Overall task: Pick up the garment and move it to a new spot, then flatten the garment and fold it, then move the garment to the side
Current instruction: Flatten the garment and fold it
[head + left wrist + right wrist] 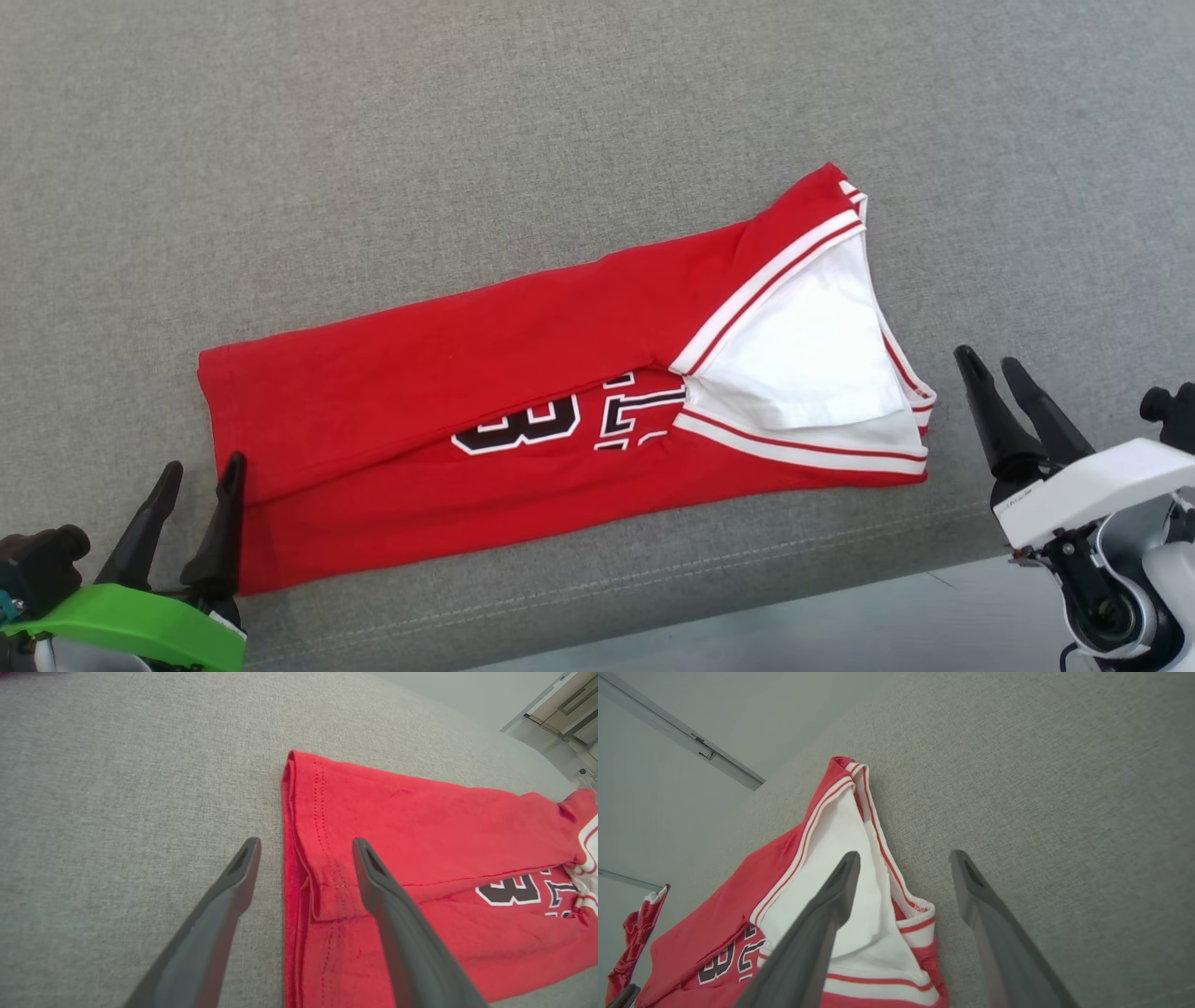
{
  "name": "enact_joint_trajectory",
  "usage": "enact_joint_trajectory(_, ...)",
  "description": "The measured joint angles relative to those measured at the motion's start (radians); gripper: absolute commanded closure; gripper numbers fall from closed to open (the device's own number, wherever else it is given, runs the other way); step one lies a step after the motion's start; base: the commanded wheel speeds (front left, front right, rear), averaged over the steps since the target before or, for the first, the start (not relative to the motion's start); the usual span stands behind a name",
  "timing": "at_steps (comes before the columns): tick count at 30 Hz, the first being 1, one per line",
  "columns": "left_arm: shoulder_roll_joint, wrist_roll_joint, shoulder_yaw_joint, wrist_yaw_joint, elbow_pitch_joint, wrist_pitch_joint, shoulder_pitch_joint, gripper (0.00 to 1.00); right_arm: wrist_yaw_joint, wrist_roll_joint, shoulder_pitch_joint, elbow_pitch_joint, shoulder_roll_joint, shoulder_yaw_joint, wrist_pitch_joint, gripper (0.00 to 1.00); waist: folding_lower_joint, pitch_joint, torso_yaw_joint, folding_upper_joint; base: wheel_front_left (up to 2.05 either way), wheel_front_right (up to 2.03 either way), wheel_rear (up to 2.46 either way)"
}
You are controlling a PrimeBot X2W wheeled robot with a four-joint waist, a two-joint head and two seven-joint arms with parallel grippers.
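Observation:
The garment (420,392) is a red jersey with white trim and dark numbers, folded lengthwise and lying diagonally on the grey cushion. My left gripper (203,464) is open at the hem end. Its right finger (229,485) is over the hem corner and its left finger is off the cloth. In the left wrist view the open left gripper (306,842) straddles the garment's (420,821) hem edge. My right gripper (990,359) stands open just right of the white-lined collar end, holding nothing. In the right wrist view the open right gripper (905,855) straddles the garment's (714,924) trim.
The grey upholstered surface (373,140) stretches wide above and to the left of the jersey. Its seamed front edge (653,579) runs just below it, with pale floor (840,625) beyond. A cabinet (560,704) stands far off. Another red cloth (640,919) shows at the left edge of the right wrist view.

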Motion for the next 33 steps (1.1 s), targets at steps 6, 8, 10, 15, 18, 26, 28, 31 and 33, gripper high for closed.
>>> enact_joint_trajectory(6,-0.003,0.015,-0.011,0.004,-0.037,0.000,-0.004,0.00,0.019,0.003,-0.088,0.039,-0.016,0.014,0.047,0.00,0.0000,0.019,0.016,0.0000,0.00,0.00,0.00)
enact_joint_trajectory(8,-0.008,0.020,-0.012,0.005,-0.052,0.000,-0.010,0.00,0.028,0.003,-0.113,0.056,-0.020,0.022,0.066,0.00,0.0000,0.026,0.024,0.0000,0.00,0.00,0.00)
enact_joint_trajectory(10,-0.016,0.023,-0.016,0.005,-0.068,0.000,-0.028,0.00,0.029,0.004,-0.138,0.077,-0.022,0.025,0.081,0.00,0.0000,0.034,0.032,0.0000,0.00,0.00,0.00)
enact_joint_trajectory(15,-0.028,0.069,-0.023,0.005,-0.095,-0.001,-0.059,0.00,0.043,0.011,-0.188,0.136,-0.040,0.035,0.134,0.00,0.0000,0.053,0.058,0.0000,0.00,0.00,0.00)
enact_joint_trajectory(18,-0.032,0.076,-0.025,0.005,-0.107,-0.003,-0.069,0.00,0.043,0.020,-0.205,0.170,-0.042,0.039,0.159,0.00,0.0000,0.063,0.075,0.0000,0.00,0.00,0.00)
enact_joint_trajectory(26,-0.053,0.083,-0.016,0.015,-0.119,-0.003,-0.070,0.00,0.071,0.076,-0.239,0.227,-0.041,0.033,0.198,0.00,0.0000,0.082,0.118,0.0000,0.00,0.00,0.00)
enact_joint_trajectory(28,-0.056,0.083,-0.004,0.022,-0.120,-0.003,-0.070,0.00,0.078,0.079,-0.254,0.236,-0.040,0.037,0.212,0.00,0.0000,0.084,0.125,0.0000,0.00,0.00,0.00)
enact_joint_trajectory(31,-0.058,0.083,0.005,0.023,-0.119,-0.003,-0.070,0.00,0.089,0.089,-0.269,0.247,-0.041,0.044,0.239,0.00,0.0000,0.084,0.127,0.0000,0.00,0.00,0.00)
enact_joint_trajectory(33,-0.063,0.083,0.006,0.023,-0.119,-0.003,-0.069,0.00,0.096,0.100,-0.279,0.255,-0.044,0.049,0.258,0.00,0.0000,0.082,0.128,0.0000,0.00,0.00,0.00)
